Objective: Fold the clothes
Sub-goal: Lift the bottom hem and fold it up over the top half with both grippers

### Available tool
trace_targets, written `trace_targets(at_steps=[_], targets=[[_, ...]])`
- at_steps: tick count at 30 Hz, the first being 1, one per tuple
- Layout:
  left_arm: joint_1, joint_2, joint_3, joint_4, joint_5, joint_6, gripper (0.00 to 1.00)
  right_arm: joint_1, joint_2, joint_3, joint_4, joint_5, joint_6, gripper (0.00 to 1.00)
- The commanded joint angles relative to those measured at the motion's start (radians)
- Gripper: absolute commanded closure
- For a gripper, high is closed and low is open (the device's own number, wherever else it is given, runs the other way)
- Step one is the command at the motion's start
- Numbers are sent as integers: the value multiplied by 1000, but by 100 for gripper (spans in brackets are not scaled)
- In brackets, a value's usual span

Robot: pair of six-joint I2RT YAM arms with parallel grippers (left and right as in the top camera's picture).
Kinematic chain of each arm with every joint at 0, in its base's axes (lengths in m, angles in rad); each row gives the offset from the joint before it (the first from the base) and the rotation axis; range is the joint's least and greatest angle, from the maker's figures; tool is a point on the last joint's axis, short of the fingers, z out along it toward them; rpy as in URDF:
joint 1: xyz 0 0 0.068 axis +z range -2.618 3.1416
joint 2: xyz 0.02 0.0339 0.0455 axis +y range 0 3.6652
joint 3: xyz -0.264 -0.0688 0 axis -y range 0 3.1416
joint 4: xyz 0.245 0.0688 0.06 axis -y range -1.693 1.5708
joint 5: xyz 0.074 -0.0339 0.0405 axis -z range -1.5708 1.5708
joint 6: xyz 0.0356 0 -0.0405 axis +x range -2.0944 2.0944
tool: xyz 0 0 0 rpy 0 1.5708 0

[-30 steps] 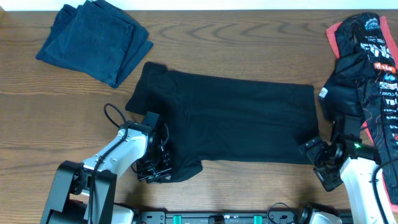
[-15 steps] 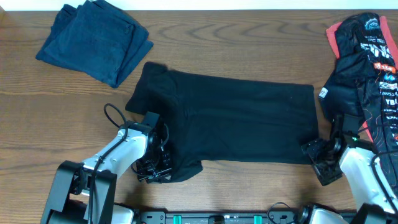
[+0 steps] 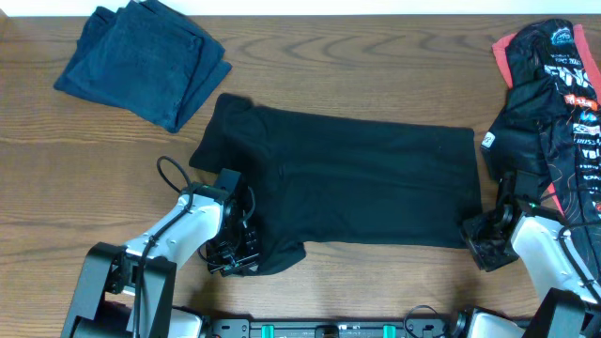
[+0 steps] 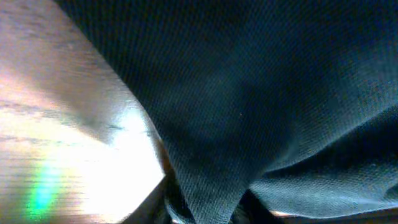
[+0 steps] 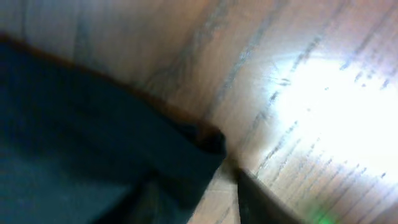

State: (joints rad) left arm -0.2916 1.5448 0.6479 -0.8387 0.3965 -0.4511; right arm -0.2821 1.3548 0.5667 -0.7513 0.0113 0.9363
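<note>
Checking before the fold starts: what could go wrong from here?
1. The right gripper sits at the very corner of the black shirt; so little fabric between its fingers may slip out on lifting.
2. The garment pile lies close beside that arm; a swing could drag it.

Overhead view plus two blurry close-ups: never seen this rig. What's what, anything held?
Two robot arms at a wooden table, each with a two-finger gripper. The wide picture comes from a fixed camera above; each close-up comes from a wrist camera. A black shirt lies spread in the middle, a folded dark blue cloth far left, black-and-red garments heaped at right. The left gripper pinches the shirt's near left corner. The right gripper is at its near right corner; whether it has gripped is unclear.
</note>
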Motion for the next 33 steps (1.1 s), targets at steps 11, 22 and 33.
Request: trace_targets(at_steps=[11,22,33], targets=[[-3,-152,21,-98,-11,21,94,-8,6,0,0,19,17,99],[-2,-430,34,-60,-11,-19,94,-8,6,71,0,-32,15,99],[0,-442,35,284,-155,-81,94,-6,6,95,130,-129,9,99]])
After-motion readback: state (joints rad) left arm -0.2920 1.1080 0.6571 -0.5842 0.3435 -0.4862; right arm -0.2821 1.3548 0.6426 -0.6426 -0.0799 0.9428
